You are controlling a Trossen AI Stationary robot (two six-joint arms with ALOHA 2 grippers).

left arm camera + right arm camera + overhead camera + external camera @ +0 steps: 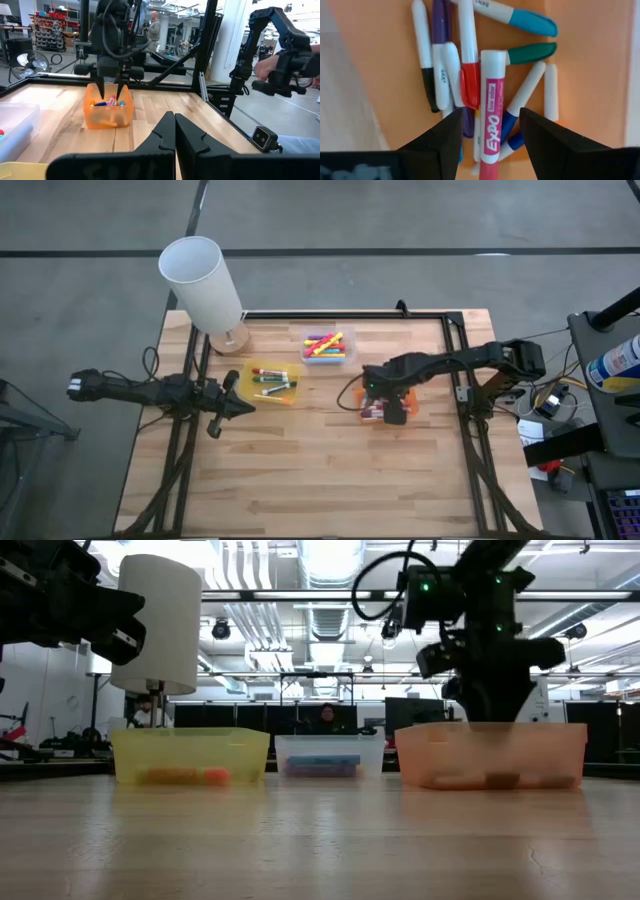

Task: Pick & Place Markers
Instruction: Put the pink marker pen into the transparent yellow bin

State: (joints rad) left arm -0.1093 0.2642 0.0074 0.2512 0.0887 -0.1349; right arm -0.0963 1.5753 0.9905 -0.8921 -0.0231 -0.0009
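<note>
An orange tray (411, 394) holds several markers (470, 55) in a loose pile. My right gripper (491, 114) is open and points down into this tray (107, 117). Its fingers stand on either side of a pink-labelled white marker (493, 75) with a gap on both sides. That marker lies atop the pile, along the fingers. More markers (272, 383) lie in a yellow tray (250, 369), and others (324, 343) in a clear tray (306, 356). My left gripper (232, 406) is shut and waits left of the yellow tray, above the table.
A tall white cylinder lamp (203, 280) on a round wooden base (232, 338) stands at the far left, just beyond the yellow tray. A black frame (340, 314) borders the table. Bare wood (320, 470) lies toward the near edge. People (152, 22) show beyond the table.
</note>
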